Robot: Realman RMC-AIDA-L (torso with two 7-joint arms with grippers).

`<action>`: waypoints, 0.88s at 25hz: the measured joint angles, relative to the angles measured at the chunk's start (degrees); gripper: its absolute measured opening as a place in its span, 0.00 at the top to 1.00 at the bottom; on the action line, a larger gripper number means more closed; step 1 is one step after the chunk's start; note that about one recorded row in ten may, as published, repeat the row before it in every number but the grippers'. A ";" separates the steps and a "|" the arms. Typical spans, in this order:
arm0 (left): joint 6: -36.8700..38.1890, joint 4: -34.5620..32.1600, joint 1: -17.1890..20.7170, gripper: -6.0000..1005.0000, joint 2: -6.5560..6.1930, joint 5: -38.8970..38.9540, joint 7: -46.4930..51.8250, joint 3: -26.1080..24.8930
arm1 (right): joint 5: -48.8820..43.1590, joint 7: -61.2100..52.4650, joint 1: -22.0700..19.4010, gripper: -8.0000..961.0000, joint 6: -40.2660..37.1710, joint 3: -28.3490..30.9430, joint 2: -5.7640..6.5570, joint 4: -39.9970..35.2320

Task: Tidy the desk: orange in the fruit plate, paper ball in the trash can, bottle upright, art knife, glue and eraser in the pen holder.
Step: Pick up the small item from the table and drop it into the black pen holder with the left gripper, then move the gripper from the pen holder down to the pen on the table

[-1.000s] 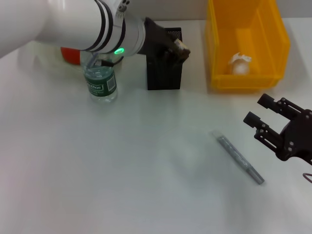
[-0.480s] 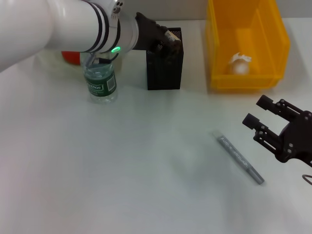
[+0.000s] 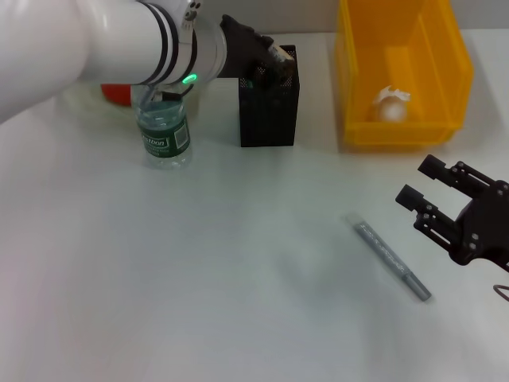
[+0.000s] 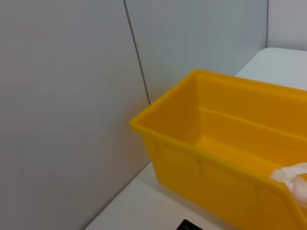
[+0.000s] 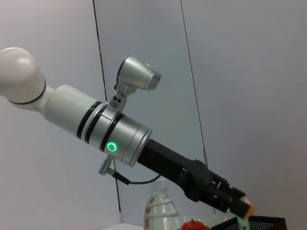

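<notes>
The left gripper (image 3: 274,57) is held over the open mouth of the pen holder (image 3: 269,111), with the eraser (image 3: 280,54) pinched between its fingertips. In the right wrist view the same small beige block (image 5: 247,207) is seen just above the mesh rim (image 5: 261,221), tilted, and not yet inside. A mint-green tip (image 5: 241,223), probably the art knife, appears to stand up in the holder just under the block.

The step in hand is judged to be dropping the eraser into the holder. It is done best if the block is brought fully inside the outline of the rim before the fingers are spread, since the opening is narrow and a release over the edge could send the eraser bouncing onto the table (image 3: 238,278). The block should be lowered a little further so that the fall is short, and the green tip should be avoided, or the eraser may be deflected outward. The holder is light and could be tipped if its wall is pushed by the fingers, so the descent is better kept vertical.

The bottle (image 3: 164,131) stands upright just beside the arm, and part of a red fruit (image 3: 116,91) shows behind it. The paper ball (image 3: 391,104) lies in the trash can (image 3: 354,87). The glue (image 3: 391,258) lies flat on the table, well apart from the holder, and is left to be collected. The right gripper (image 3: 423,194) hovers near it with its fingers spread, holding nothing.
</notes>
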State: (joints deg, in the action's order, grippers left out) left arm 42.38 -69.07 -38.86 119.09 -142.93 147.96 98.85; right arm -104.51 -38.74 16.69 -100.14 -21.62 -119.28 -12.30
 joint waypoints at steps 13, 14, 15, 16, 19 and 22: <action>-0.61 -0.07 0.17 0.45 -0.03 0.02 -0.06 0.19 | 0.00 0.03 0.44 0.42 0.45 0.00 0.02 0.00; -0.61 -0.46 0.33 0.45 -0.04 0.09 0.01 0.14 | 0.01 0.04 0.44 0.42 0.46 0.00 0.02 0.00; -0.61 -0.46 0.33 0.44 -0.04 0.09 0.01 0.14 | 0.03 0.04 0.44 0.42 0.47 0.00 0.02 0.00; -0.41 -3.91 2.17 0.44 -0.11 1.27 0.07 0.20 | 0.05 0.04 0.44 0.42 0.47 0.00 0.01 0.00; -0.48 -9.74 5.84 0.42 -0.17 2.89 -1.42 0.78 | 0.11 0.04 0.12 0.42 0.46 0.18 0.01 0.00; -0.06 -16.13 10.00 0.41 -0.32 7.42 -4.47 0.44 | 0.15 0.04 0.00 0.42 0.43 0.34 0.01 0.00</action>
State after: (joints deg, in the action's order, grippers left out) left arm 42.31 -85.20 -28.87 118.76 -135.51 143.50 99.29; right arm -104.36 -38.70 16.69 -99.71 -21.28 -119.26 -12.31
